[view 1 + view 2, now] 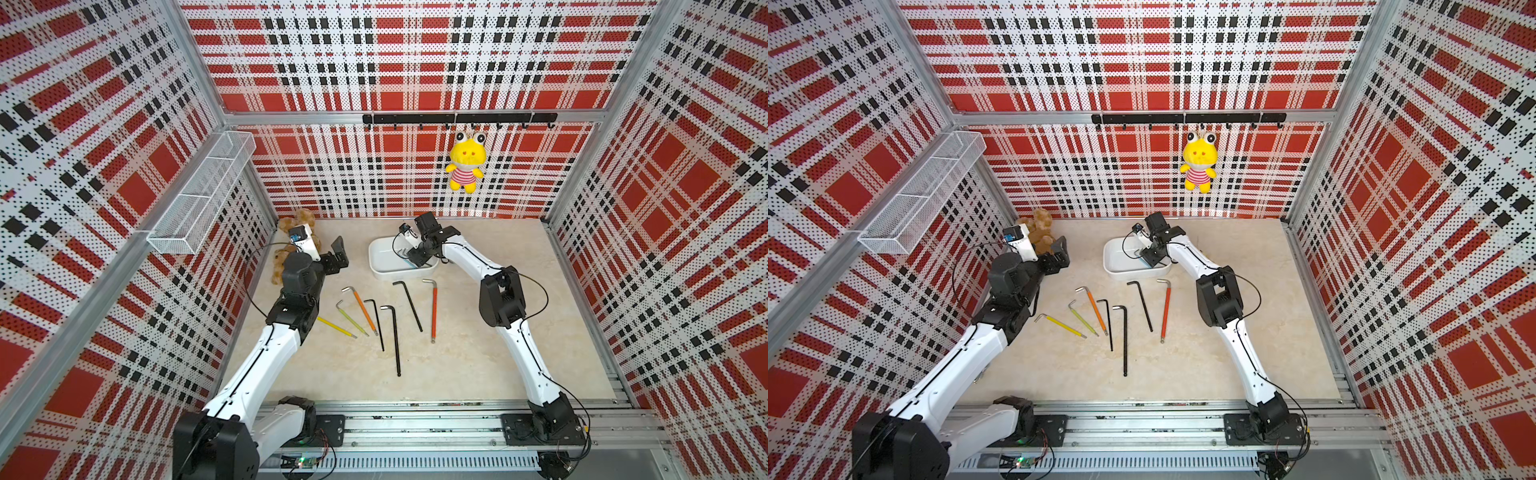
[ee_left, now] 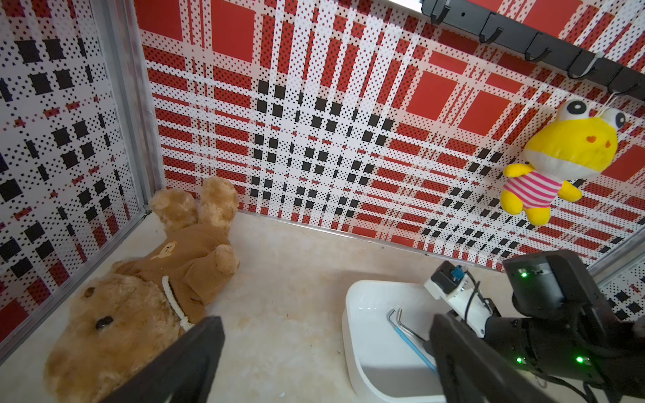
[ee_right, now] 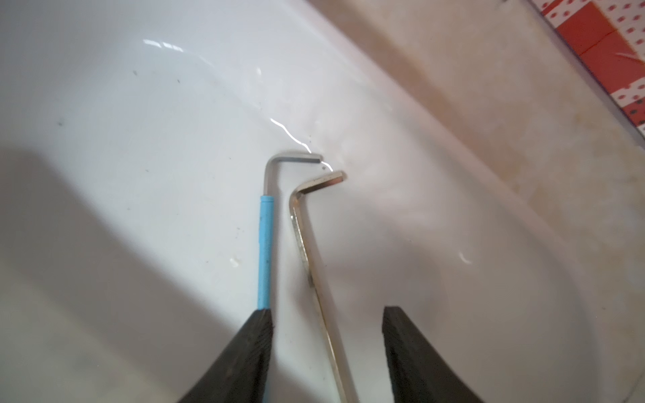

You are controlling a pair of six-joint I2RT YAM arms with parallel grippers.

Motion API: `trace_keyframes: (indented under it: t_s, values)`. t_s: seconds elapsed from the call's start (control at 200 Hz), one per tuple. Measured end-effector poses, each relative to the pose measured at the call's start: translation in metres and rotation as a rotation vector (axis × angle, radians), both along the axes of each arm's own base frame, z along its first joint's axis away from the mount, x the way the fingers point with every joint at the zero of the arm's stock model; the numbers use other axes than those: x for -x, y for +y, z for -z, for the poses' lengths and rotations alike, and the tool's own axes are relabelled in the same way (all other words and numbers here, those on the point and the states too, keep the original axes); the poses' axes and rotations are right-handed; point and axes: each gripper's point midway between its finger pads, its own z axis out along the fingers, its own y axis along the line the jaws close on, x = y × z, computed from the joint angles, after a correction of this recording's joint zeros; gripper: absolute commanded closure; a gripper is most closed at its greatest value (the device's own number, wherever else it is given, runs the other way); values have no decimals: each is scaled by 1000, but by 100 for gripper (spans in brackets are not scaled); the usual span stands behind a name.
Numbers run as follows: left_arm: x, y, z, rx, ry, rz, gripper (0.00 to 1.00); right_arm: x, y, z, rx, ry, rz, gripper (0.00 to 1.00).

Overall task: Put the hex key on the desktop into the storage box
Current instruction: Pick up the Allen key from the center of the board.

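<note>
Right tool [image 3: 327, 310] spread over storage box [image 3: 139, 104] holding two hex keys [image 3: 303, 240]; seven more hex keys [image 1: 394, 340] lie on tabletop [image 1: 478, 353].

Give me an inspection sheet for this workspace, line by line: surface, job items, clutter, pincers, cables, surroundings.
Surface: desktop, pale marble pattern, faintly stained.
Job's things: seven hex keys loose on it, from the yellow key to the red key; blue-sleeved key and bare steel key lie in the storage box.
Clutter: brown plush bear lying in a far corner.
Pincers: left pincer open, empty, near the bear; right pincer open inside the box, the bare steel key between its jaws, unclamped.
Cables: left arm cable and right arm cable loop free, clear of the keys.
Surroundings: plaid perforated walls, wire basket, hook rail with yellow frog plush.
</note>
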Motion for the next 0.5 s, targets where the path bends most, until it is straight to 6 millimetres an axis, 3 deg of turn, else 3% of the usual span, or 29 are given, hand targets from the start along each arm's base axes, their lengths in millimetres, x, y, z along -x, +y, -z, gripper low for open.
trace_keyframes:
  t_s: [0.09,0.19,0.341,0.421,0.501]
  values:
    - [0,0,0,0,2,0,1,-2,-2,-42,-48,-60,40,27]
    - [0,0,0,0,2,0,1,-3,-7,-109,-120,-161,99,25]
    - [0,0,1,0,3,0,1,18,-29,-206,-242,-281,216,22]
    - [0,0,1,0,3,3,1,34,-46,-237,-284,-299,295,19]
    - [0,0,1,5,4,9,1,48,-62,-245,-305,-277,377,15]
